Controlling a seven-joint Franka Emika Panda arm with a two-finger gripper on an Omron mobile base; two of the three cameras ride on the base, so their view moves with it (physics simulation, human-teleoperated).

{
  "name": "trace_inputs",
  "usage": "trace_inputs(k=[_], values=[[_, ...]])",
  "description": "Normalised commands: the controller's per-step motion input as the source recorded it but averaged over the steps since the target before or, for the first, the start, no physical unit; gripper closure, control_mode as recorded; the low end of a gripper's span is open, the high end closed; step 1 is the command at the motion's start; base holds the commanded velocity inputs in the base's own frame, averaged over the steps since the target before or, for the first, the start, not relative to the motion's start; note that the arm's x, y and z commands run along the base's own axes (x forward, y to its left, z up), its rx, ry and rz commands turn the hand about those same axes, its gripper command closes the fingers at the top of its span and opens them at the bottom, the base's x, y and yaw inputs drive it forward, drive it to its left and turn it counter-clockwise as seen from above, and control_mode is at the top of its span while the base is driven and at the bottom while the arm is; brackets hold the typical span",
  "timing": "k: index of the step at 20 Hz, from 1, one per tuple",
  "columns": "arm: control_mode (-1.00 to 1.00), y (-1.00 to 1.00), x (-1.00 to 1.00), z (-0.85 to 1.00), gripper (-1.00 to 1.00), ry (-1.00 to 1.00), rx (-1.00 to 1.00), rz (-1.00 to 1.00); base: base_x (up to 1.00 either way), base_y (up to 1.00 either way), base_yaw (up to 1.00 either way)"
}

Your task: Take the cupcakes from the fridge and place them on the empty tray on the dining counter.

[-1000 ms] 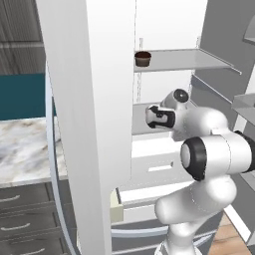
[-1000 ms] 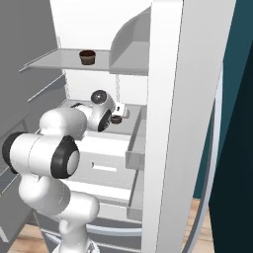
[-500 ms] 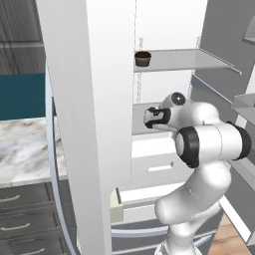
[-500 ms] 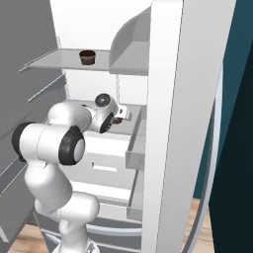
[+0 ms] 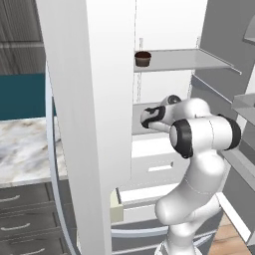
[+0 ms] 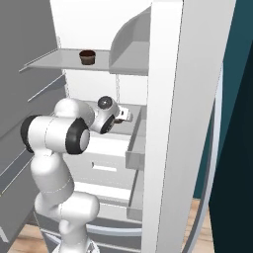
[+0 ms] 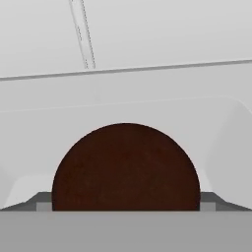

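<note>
The fridge [image 5: 94, 99] stands open, its white inside facing me. One cupcake [image 5: 143, 58] [image 6: 87, 57] sits upright on the upper shelf [image 5: 189, 60]. A second cupcake [image 7: 126, 167], dark brown and round, sits very close in front of the hand on a lower white ledge. My gripper [image 5: 143, 118] [image 6: 127, 117] reaches into the fridge at that lower level, open, with this cupcake right at its fingers; I cannot tell whether they touch it. The empty tray and the dining counter are out of view.
The fridge's thick white door edge [image 6: 168, 108] stands close beside the arm. Grey door shelves [image 5: 249, 104] jut out on the other side. White drawers [image 5: 159, 167] lie below the hand. A marble counter top [image 5: 25, 144] with grey drawers lies left of the fridge.
The hand has pushed deeper into the fridge towards the lower cupcake, which it now covers in the right base view. The elbow has swung inwards. The upper cupcake has not moved.
</note>
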Motion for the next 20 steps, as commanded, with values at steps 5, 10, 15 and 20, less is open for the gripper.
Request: trace_inputs(k=[5, 10, 15, 20], values=[[-1.0, 0.0, 0.15, -0.13, 1.0, 0.0, 0.0, 0.0, 0.0, 0.0, 0.0], [-1.0, 0.0, -0.3, -0.04, 1.0, 0.0, 0.0, 0.0, 0.0, 0.0, 0.0], [-1.0, -0.06, -1.0, 0.5, 1.0, -0.09, 0.0, 0.11, 0.0, 0.0, 0.0], [-1.0, 0.0, -0.99, 1.0, 1.0, -0.05, 0.0, 0.17, 0.0, 0.0, 0.0]])
